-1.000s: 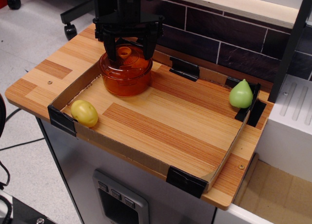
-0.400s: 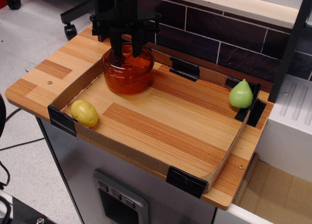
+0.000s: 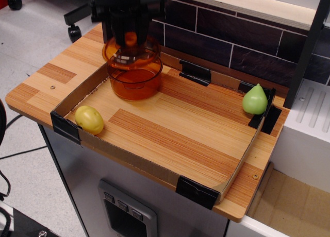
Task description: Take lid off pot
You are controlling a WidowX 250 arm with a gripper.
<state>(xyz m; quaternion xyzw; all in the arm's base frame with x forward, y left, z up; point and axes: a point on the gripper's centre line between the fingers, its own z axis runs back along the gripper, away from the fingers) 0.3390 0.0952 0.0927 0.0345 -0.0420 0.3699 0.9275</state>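
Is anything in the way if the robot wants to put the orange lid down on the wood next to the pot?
Nothing visible blocks it. The gripper holds the lid just above the pot. The yellow potato and green pear sit apart.

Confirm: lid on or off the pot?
Off. The lid hangs just above the pot rim, its knob clamped in the gripper.

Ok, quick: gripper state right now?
Gripper: shut on the lid knob, lid raised just clear of the pot.
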